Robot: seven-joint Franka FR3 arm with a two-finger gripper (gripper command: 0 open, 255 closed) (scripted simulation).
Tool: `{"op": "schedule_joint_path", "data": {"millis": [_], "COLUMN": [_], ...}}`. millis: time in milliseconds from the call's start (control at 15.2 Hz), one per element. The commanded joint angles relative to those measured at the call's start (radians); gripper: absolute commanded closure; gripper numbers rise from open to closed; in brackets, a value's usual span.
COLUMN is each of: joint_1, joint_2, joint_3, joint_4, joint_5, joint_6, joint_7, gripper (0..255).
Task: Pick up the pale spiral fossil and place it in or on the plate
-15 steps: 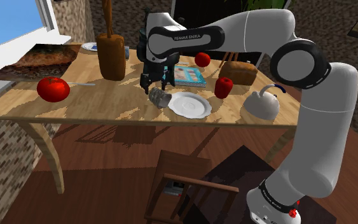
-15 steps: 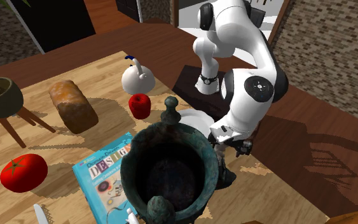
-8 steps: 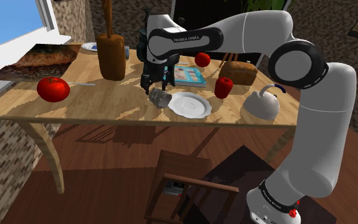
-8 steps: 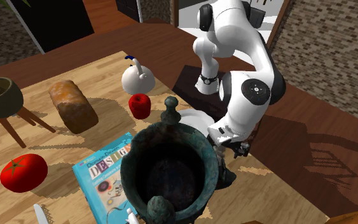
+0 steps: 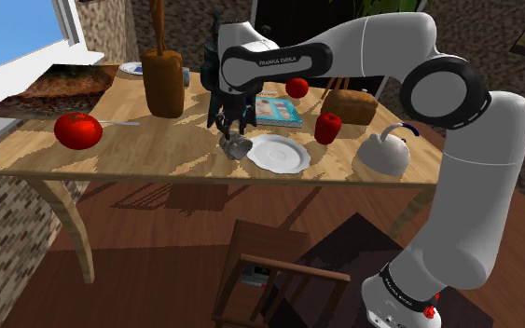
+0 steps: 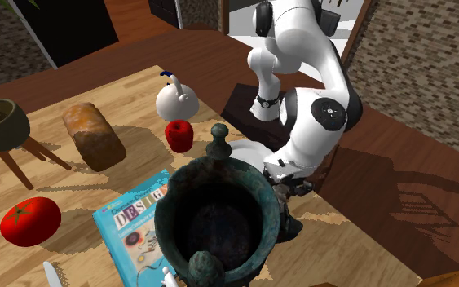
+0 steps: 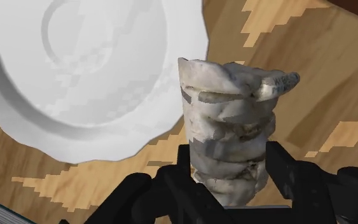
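Where the pale spiral fossil (image 7: 229,137) lies on the wooden table (image 5: 139,154), just beside the white plate (image 7: 75,76), we see the gripper (image 7: 229,167) clenched on one end of it, with black fingers (image 7: 285,175) pressed to its two flanks; we judge the hold shallow, and the fossil's ridged, uneven sides could let it swivel or slide out on the lift; with the plate's rim so near, a drooping end might catch it and shove the plate toward the red apple (image 5: 327,127).
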Motion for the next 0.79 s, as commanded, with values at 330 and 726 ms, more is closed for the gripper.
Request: {"op": "schedule_joint_path", "data": {"millis": [330, 726], "joint_1": [-0.100, -0.186], "joint_2": [0.062, 0.123], "joint_3": [0.039, 0.088], "joint_4": [0.098, 0.112], "joint_5": [0.172, 0.298], "joint_6": [-0.046, -0.029], "joint_7": [-0.142, -0.244], "gripper": [0, 0]}}
